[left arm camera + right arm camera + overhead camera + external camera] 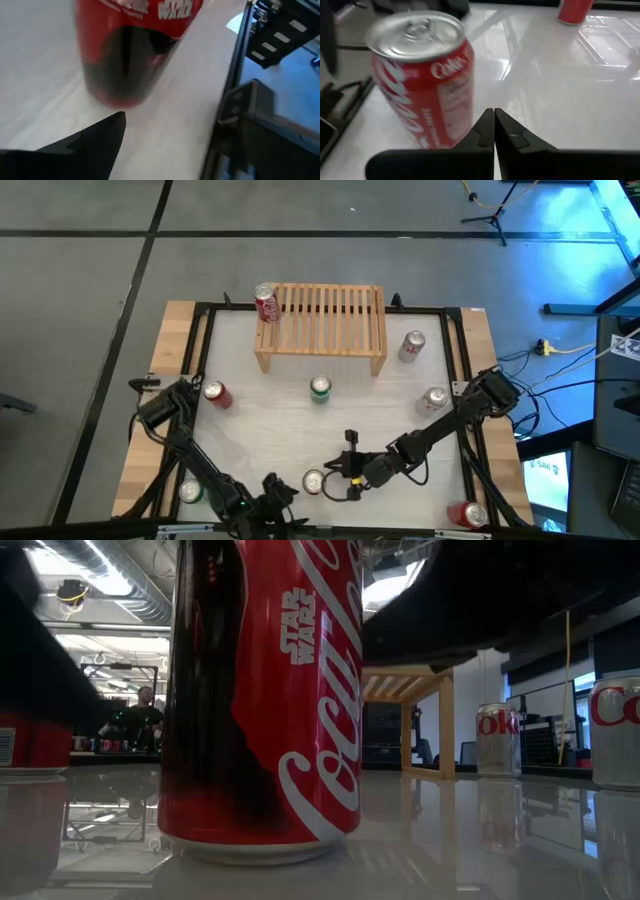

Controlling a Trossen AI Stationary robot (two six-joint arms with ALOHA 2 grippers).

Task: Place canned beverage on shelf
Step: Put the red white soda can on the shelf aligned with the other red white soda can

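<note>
Presumably the red can [313,481] at the worktop's [270,420] near edge is rigid yet dentable, smooth and slippery, best pinched mid-body across its width. It stands upright between both arms, well short of the shelf [322,328], where another can [267,303] already sits. Left pincer [272,485] gapes wide beside it; right pincer [494,131] is closed, empty. Glossy white surface; open workshop beyond.

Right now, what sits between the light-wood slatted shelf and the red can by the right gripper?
A green-topped can stands there, nearer the light-wood slatted shelf than the red can. The high view shows it.
</note>
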